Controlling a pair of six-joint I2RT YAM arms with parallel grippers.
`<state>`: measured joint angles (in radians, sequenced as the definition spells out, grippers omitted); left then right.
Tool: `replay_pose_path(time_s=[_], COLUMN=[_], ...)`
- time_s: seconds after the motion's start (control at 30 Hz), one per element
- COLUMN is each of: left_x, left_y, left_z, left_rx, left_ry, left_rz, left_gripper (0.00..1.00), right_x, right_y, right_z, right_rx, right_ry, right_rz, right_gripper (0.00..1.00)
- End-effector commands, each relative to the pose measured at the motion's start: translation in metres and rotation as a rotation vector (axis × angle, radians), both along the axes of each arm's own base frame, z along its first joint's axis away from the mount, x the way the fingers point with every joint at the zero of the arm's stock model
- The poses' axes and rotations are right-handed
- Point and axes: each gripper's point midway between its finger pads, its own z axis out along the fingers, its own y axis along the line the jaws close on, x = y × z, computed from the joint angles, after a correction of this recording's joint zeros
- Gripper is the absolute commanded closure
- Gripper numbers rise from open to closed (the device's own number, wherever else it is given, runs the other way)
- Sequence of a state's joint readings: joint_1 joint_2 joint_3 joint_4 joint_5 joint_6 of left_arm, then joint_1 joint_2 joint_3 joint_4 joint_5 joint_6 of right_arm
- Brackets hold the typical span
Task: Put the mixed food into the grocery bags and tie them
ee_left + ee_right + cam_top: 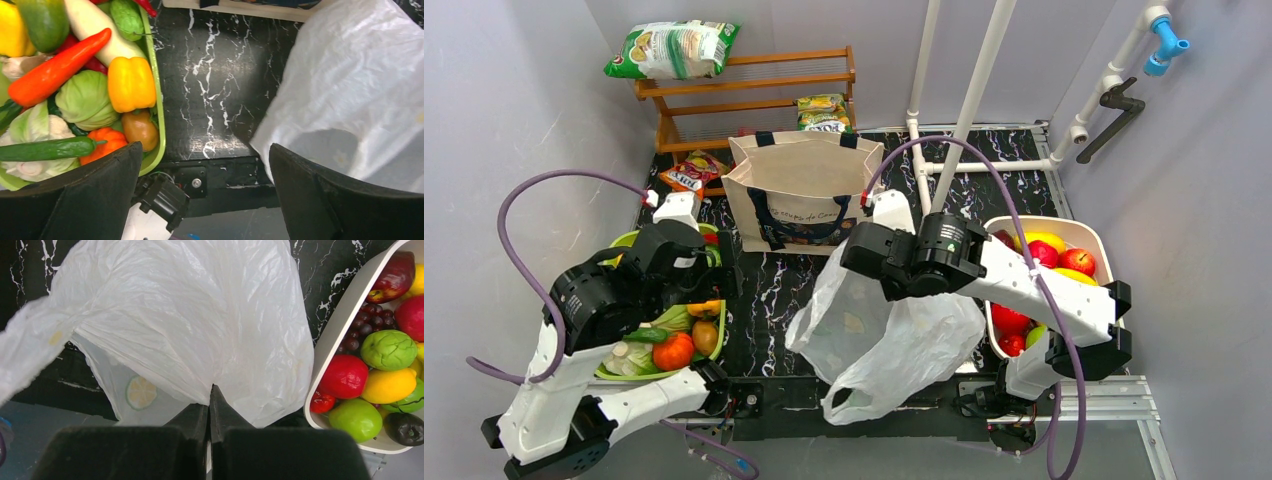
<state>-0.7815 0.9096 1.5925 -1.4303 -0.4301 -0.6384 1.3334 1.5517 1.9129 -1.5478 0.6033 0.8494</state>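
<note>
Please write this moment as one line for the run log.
left fingers: open, empty, beside green tray | right fingers: shut on plastic bag | canvas tote: upright, untouched

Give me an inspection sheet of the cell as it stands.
Surface: black marbled tabletop.
Job's things: white plastic bag slumped at centre; canvas tote upright behind it; vegetables in green tray, left; fruit in white tray, right; snack packets on and by the wooden rack.
Clutter: nothing seen.
Grippers: left gripper fingers wide open, holding nothing; right gripper shut on the plastic bag.
Cables: purple cables loop off both arms.
Surroundings: grey walls, white pipes at back right.
</note>
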Motion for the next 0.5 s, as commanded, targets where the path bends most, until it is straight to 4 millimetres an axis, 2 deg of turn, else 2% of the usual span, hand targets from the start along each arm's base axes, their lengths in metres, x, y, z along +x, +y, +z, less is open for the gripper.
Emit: replay_pose_path(time_s=[0.0,0.2,0.33,0.4,0.47], left_x=[-0.002,0.001,0.003,0.01,0.016], left_y=[0.025,0.047,0.057,0.05,0.053], left_z=[-0.015,-0.047,-0.067,-0.091,-0.115], left_rx=[0.114,0.236,0.323,0.277,0.212], left_ry=[0.015,0.032,0.105,0.187,0.269], left_rz=[0.077,0.187,0.235,0.205,0.236], left_gripper=[0.02,0.02,0.02,0.02,0.02], right_x=[0.004,0.002,0.0,-0.002,-0.004], right_y=[-0.022,-0.018,-0.017,-0.015,-0.013], right_z=[0.003,-0.009,-0.018,-0.025,-0.029], right_rx=[-0.02,-0.045,-0.06,-0.055,-0.047], right_ry=[-0.023,0.003,0.018,0.031,0.042], right_rz=[-0.051,-0.048,-0.037,-0.024,-0.016], right_gripper=[0.99,0.99,0.99,0.99,0.99])
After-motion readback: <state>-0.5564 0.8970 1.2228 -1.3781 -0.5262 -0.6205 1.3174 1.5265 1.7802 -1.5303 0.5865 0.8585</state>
